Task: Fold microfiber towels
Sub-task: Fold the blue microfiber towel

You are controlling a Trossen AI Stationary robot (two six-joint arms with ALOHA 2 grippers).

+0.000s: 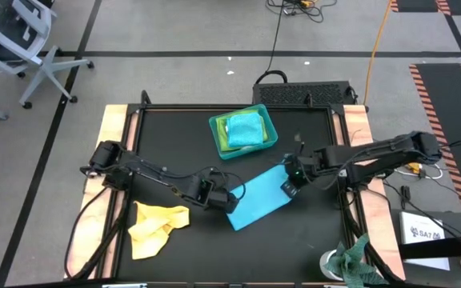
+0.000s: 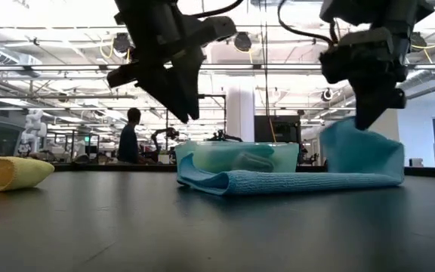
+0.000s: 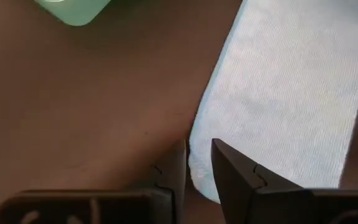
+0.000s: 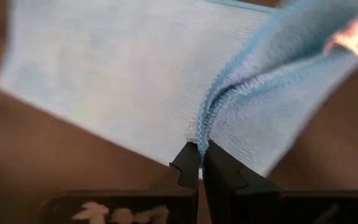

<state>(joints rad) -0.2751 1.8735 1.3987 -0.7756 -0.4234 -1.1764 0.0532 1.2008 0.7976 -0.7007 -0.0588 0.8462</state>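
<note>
A light blue microfiber towel [image 1: 256, 205] lies folded on the black table, right of centre. My right gripper [image 4: 199, 155] is shut on its right end, which stands raised [image 2: 357, 147]. My left gripper [image 3: 199, 167] hangs open just above the towel's left end [image 3: 204, 155], pointing steeply down and clear of the cloth in the low view [image 2: 186, 113]. A yellow towel [image 1: 154, 228] lies crumpled at the near left. A teal tray [image 1: 217, 126] at the far centre holds turquoise and lime green towels [image 1: 244, 132]. My right gripper pinches the towel's bunched edge [image 4: 209, 121] at its right end between its two fingertips. The fingers slant down from above. That end is lifted off the table and folds over, while the rest of the towel [image 2: 278, 183] lies flat; one layer or several, I cannot tell.
A mottled dark green-and-white rag [image 1: 352, 258] hangs at the table's near right corner. Wooden strips [image 1: 109, 152] border the table's left and right sides. Bare black table [image 1: 174, 144] shows at the far left. A person [image 2: 129, 136] stands far off in the room behind.
</note>
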